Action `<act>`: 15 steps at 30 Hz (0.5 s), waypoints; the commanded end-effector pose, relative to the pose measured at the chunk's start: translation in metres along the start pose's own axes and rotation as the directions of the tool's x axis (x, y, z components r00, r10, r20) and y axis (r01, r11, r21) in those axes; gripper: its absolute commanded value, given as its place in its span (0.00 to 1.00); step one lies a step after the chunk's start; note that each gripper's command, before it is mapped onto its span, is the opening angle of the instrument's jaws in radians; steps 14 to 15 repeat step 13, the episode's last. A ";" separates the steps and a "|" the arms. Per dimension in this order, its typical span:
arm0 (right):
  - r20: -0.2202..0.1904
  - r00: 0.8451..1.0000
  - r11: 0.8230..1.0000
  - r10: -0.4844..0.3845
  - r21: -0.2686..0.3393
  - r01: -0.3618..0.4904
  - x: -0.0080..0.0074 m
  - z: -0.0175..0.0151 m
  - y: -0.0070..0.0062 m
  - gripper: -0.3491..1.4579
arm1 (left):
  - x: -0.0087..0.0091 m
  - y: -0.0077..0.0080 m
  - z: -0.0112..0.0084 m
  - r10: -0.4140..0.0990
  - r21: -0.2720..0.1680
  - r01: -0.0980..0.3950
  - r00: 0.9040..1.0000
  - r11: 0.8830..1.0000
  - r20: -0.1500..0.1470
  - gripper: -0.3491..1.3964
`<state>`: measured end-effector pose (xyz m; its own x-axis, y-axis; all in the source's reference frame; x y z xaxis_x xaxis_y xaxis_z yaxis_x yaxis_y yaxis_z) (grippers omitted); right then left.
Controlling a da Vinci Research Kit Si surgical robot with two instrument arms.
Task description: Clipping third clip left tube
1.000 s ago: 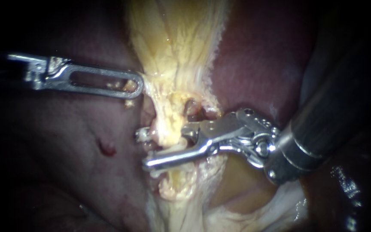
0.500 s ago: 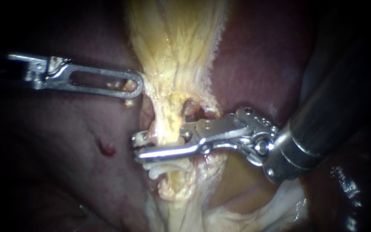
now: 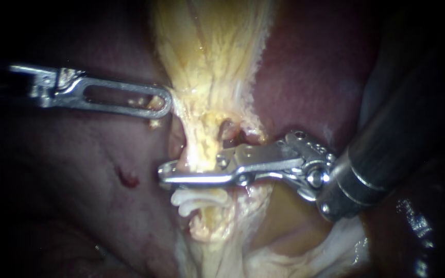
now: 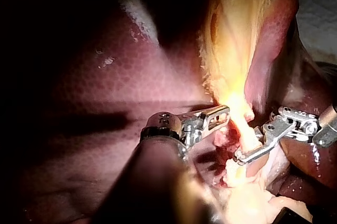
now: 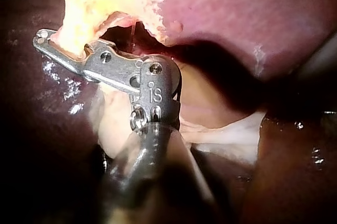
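A pale yellow tube (image 3: 198, 149) runs down from a fan of yellow tissue (image 3: 207, 46), with a small hole to its right; it is the left tube. My right instrument (image 3: 167, 172) reaches across it from the right, its jaws shut on the tube. Just below the jaws a white clip (image 3: 195, 198) sits on the same tube. My left instrument (image 3: 165, 100) lies level higher up, its windowed jaws shut on the edge of the yellow tissue. The right wrist view shows the right instrument's jaws (image 5: 43, 38) pressed together around the tube (image 5: 71, 37).
Dark red liver (image 3: 305, 77) lies on both sides of the tube, with a small red nick (image 3: 128, 177) on the left lobe. Whitish membrane (image 3: 305, 255) spreads under the right instrument's shaft (image 3: 387, 144).
The right instrument's jaws have closed from wide open onto the tube and slid slightly further left across it. The white clip below now shows clear of the lower jaw. The left instrument stayed still.
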<state>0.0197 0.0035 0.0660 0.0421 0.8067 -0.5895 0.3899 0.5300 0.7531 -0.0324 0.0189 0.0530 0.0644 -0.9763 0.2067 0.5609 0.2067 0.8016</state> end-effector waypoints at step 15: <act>0.001 1.000 1.000 -0.002 -0.004 0.002 -0.0002 0.0000 0.0003 0.00 | 0.0001 0.0001 0.0001 0.000 0.000 0.000 1.000 1.000 0.001 0.00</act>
